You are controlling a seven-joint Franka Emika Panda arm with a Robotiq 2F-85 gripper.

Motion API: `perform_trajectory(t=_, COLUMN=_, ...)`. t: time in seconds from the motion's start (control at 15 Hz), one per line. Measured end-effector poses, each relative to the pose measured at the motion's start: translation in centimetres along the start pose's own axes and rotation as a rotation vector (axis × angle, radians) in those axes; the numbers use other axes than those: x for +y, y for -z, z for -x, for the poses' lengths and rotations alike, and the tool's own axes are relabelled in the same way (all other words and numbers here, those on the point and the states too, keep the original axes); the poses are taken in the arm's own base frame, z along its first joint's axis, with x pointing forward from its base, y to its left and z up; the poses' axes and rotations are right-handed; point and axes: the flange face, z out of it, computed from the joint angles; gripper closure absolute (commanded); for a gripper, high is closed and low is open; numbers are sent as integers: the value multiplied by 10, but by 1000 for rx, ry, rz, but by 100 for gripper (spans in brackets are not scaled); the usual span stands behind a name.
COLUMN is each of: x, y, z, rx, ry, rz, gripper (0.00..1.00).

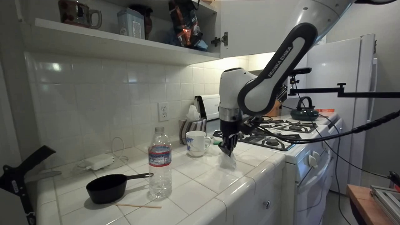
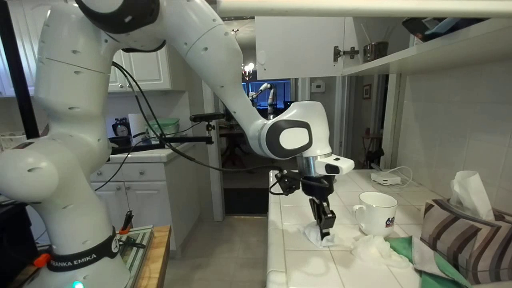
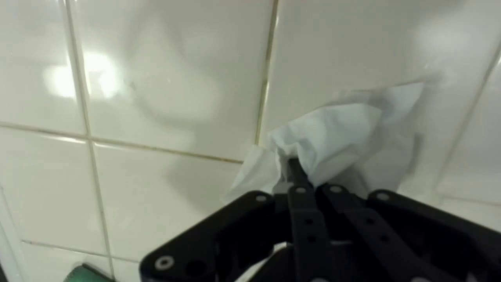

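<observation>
Tissue (image 3: 332, 135), white and crumpled: pinched fast between the closed jaws of the black gripper (image 2: 325, 233), with hardly any gap between them, flaring out around the tips low at the tiled countertop (image 3: 231, 74), with a mug (image 2: 377, 214) and another crumpled white wad (image 2: 378, 252) near the tool.

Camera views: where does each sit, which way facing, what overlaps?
In an exterior view: camera near the black saucepan, facing along the tiled counter toward the stove; arm and gripper show.
In an exterior view: camera near the tissue box, facing back toward the doorway; base, arm, gripper show.
Wrist view: above the gripper, looking down at the crumpled tissue; fingers shut on it.
Both exterior views share: mug, tissue box, gripper.
</observation>
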Motion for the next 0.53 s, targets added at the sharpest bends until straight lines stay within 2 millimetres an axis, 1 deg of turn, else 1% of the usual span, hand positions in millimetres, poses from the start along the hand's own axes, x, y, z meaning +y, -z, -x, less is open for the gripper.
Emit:
perform_trajectory(t=0.27, x=-13, y=-10, z=-35, rx=-13, ry=-9, rz=12, gripper=100)
perform_trajectory(t=0.47, x=-21, y=-10, z=-57, rx=-25, ry=-25, rz=12, gripper=100)
perform_trajectory(t=0.53, x=-24, y=-10, z=-63, rx=-26, ry=-25, rz=13, gripper=73)
